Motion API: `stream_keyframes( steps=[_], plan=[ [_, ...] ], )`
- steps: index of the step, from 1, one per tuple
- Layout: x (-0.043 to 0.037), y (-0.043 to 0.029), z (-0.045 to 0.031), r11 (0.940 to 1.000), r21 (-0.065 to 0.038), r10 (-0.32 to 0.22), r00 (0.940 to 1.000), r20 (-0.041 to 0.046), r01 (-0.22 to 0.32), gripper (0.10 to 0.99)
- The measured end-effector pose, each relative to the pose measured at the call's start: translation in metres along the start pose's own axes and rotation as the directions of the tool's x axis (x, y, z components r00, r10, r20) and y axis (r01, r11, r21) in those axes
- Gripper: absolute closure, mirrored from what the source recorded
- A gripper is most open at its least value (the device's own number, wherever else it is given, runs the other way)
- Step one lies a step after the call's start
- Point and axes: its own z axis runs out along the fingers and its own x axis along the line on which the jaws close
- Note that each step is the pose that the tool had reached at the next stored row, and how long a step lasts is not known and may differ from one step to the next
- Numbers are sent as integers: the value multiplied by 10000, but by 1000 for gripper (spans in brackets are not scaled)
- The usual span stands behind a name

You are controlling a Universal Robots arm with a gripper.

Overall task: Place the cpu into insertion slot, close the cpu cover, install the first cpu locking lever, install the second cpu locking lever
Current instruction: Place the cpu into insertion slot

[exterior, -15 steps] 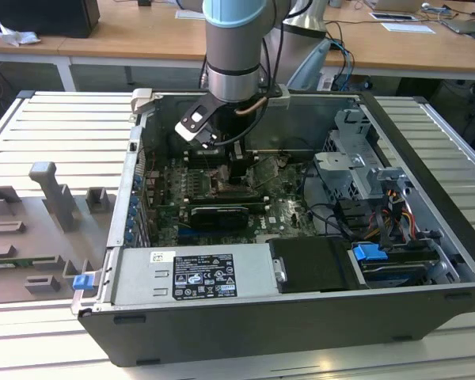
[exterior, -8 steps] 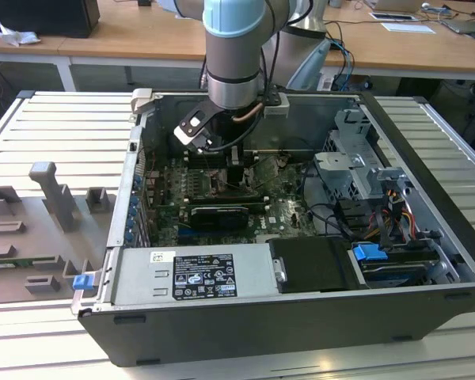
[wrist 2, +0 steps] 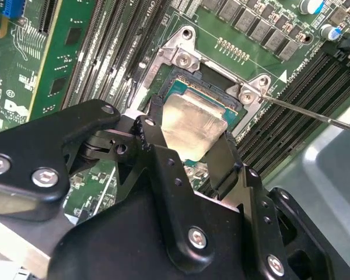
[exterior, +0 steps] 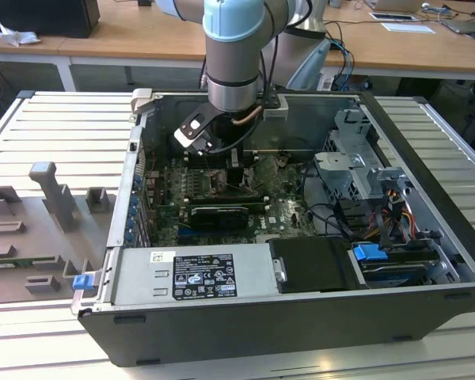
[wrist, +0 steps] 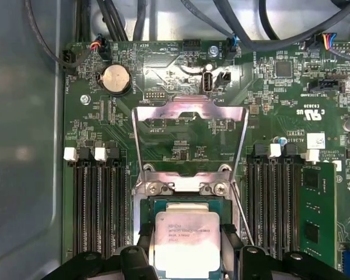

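The arm [exterior: 233, 63] reaches down into an open case [exterior: 261, 332], and its claw [wrist 2: 186, 143] hangs over the green board [wrist: 175, 76]. Beyond the fingertips the cover [wrist: 189, 111] lies flipped fully open, a silver frame hinged at the far rim of the slot [wrist: 163, 204]. Right under the claw sits the slot, and the cpu [wrist: 188, 242] is pinched between the two fingers by opposite edges, level with the slot's rim or just above it; whether it is already seated cannot be told.

The step looks like placing the chip. To do it well the cpu should stay flat and square to the rim, go straight down without sliding, and be let go only when it rests evenly. One thin lever [wrist 2: 303, 112] juts out to one side of the claw, clear of the chip. Memory slots [wrist: 96, 204] flank the claw on both sides.

The room around holds wooden desks [exterior: 103, 39] behind the case. The case rests on a ribbed metal bench [exterior: 55, 134], with grey fixtures [exterior: 55, 198] well apart from the claw.
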Motion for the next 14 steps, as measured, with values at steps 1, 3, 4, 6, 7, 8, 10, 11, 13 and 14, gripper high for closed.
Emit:
stream_keyframes(
  steps=[1,3,4,6,7,8,10,11,13,14],
  plan=[
    [0,-5,6,10000,1,1,10000,1,-1,549],
    [0,-8,14,10000,1,-2,10000,1,2,549],
    [1,-9,19,10000,0,-2,10000,0,2,549],
    [0,-13,32,10000,3,-1,10000,1,1,549],
    [0,-13,32,10000,2,-1,10000,2,1,549],
    [0,-13,32,10000,2,-2,10000,3,2,549],
    [1,-13,34,10000,0,-2,10000,0,2,549],
    [1,-14,34,10000,0,-2,10000,0,2,549],
    [1,-15,35,10000,1,-2,10000,0,2,533],
    [1,-16,35,10000,0,-2,10000,1,2,533]
  ],
)
